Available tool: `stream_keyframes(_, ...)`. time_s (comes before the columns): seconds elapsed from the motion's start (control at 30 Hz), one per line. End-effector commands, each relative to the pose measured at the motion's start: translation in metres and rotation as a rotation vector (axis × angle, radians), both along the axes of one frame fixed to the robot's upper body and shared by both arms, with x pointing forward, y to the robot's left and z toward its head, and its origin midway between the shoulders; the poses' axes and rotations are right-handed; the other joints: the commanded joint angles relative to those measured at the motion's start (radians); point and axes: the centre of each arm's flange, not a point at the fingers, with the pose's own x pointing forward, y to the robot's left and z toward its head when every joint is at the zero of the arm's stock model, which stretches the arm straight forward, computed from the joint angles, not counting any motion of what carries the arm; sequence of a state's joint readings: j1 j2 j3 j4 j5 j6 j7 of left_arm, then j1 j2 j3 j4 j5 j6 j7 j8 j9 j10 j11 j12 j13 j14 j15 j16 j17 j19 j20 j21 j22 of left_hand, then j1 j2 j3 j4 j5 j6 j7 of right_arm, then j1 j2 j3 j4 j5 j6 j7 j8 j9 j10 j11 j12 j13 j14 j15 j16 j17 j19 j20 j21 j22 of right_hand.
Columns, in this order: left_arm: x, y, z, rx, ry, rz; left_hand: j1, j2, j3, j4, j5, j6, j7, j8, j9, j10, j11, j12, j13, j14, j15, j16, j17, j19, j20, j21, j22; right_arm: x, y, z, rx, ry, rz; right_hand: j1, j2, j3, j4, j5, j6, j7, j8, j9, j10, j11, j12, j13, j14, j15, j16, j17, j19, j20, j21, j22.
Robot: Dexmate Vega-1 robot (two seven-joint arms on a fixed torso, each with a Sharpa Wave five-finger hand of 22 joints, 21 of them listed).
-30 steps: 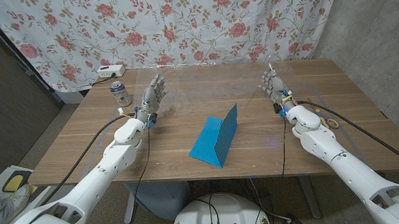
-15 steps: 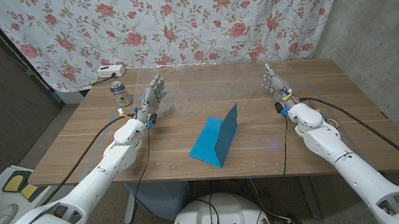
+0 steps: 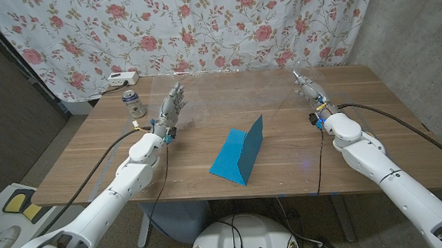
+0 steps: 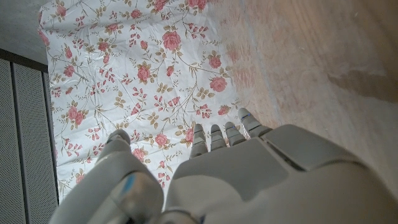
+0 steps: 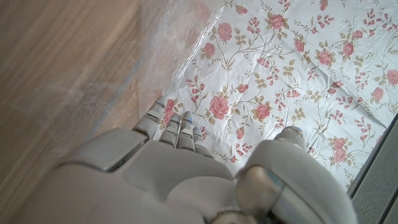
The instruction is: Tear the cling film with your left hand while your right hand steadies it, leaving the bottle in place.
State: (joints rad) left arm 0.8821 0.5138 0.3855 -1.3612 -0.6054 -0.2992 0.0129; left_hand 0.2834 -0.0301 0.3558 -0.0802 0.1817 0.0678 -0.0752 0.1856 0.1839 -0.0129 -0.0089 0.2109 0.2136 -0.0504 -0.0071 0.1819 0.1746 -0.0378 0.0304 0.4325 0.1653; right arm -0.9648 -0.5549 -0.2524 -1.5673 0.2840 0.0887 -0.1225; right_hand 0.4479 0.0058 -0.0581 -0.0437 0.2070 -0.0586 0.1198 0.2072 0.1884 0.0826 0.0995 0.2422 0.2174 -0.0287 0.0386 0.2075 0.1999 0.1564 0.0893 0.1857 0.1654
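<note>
Now the right hand (image 3: 308,87) sits a bit farther right and a little higher than it did a second ago, with its arm stretched out more. The left hand (image 3: 171,108) is in nearly the same spot as before. The blue folded card (image 3: 240,152) and the can (image 3: 133,103) have not moved.

Both hands hold nothing. The left hand's fingers (image 4: 217,138) point up and are a little apart. The right hand's fingers (image 5: 177,127) lie close side by side, with the thumb out to the side, and they grip nothing (in the head view this hand looks thin, as if seen from its edge).

The cling film (image 5: 186,50) shows as a shiny, crinkly clear sheet near the far edge of the tabletop, just ahead of the right hand's fingers; I cannot tell if they touch it. In the head view it is only a faint shine at the far edge, in front of the flowered curtain (image 3: 199,25).

The can stands near the far left corner, just beside the left hand and not touching it. The blue card stands in the middle, well apart from both hands, with bare wood all around it. A white power strip (image 3: 122,78) lies past the far left corner.
</note>
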Motion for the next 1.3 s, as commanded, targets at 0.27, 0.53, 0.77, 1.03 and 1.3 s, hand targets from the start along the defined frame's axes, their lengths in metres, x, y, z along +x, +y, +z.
stream_keyframes(0.27, -0.007, -0.020, -0.019, -0.048, -0.018, -0.020, 0.005, 0.003, 0.002, -0.007, 0.004, 0.006, -0.004, 0.005, 0.001, -0.004, -0.003, 0.002, 0.001, -0.004, -0.008, 0.004, 0.003, 0.005, 0.000, -0.008, 0.003, -0.023, -0.013, 0.012, -0.187, -0.039, -0.151, 0.025, 0.000, 0.004, -0.018, -0.003, -0.012, -0.001, -0.004, 0.004, -0.032, 0.001, -0.012, 0.012, -0.038, 0.002, -0.008, 0.000, -0.012, -0.022, 0.005, 0.003)
stream_keyframes(0.53, -0.003, -0.019, -0.023, -0.060, -0.013, -0.030, 0.008, 0.007, 0.003, -0.011, 0.004, -0.012, 0.001, -0.003, 0.000, -0.006, -0.008, 0.001, -0.002, -0.007, -0.012, 0.003, 0.003, 0.008, -0.003, -0.017, 0.003, -0.025, -0.010, 0.005, -0.214, -0.042, -0.212, 0.054, 0.005, 0.014, -0.036, -0.002, 0.035, -0.009, 0.009, 0.002, 0.011, -0.007, -0.003, 0.007, 0.014, -0.009, 0.010, -0.002, 0.057, -0.029, 0.021, 0.002)
stream_keyframes(0.77, -0.002, -0.018, -0.023, -0.051, -0.010, -0.030, 0.011, 0.010, 0.005, -0.013, 0.004, -0.017, -0.003, -0.004, -0.002, -0.007, -0.007, 0.001, -0.003, -0.009, -0.014, 0.003, 0.002, 0.008, -0.005, -0.022, 0.003, -0.032, -0.014, 0.007, -0.238, -0.034, -0.265, 0.068, 0.007, 0.019, -0.045, -0.001, 0.056, -0.011, 0.014, 0.002, 0.019, -0.007, -0.003, 0.005, 0.031, -0.001, 0.013, -0.003, 0.076, -0.022, 0.022, 0.002)
stream_keyframes(1.03, 0.002, -0.021, -0.025, -0.087, -0.013, -0.038, 0.013, 0.012, 0.005, -0.016, 0.004, -0.012, -0.005, -0.001, -0.003, -0.006, -0.006, 0.002, -0.004, -0.010, -0.013, 0.002, 0.002, 0.009, -0.006, -0.028, 0.003, -0.039, -0.013, 0.013, -0.301, -0.043, -0.341, 0.095, 0.010, 0.029, -0.062, -0.003, 0.123, -0.001, 0.030, 0.002, 0.056, 0.010, 0.004, 0.003, 0.063, 0.020, 0.019, -0.003, 0.103, 0.002, 0.020, 0.003)
stream_keyframes(1.3, 0.000, -0.015, -0.027, -0.069, -0.007, -0.033, 0.015, 0.014, 0.006, -0.019, 0.004, -0.008, -0.004, 0.000, -0.003, -0.007, -0.005, 0.001, -0.006, -0.012, -0.012, 0.002, 0.002, 0.009, -0.006, -0.035, 0.004, -0.045, -0.016, 0.011, -0.331, -0.059, -0.398, 0.108, 0.012, 0.035, -0.070, -0.002, 0.120, -0.006, 0.023, 0.001, 0.053, 0.006, -0.001, 0.001, 0.051, 0.012, 0.011, -0.003, 0.091, 0.003, 0.011, 0.003)
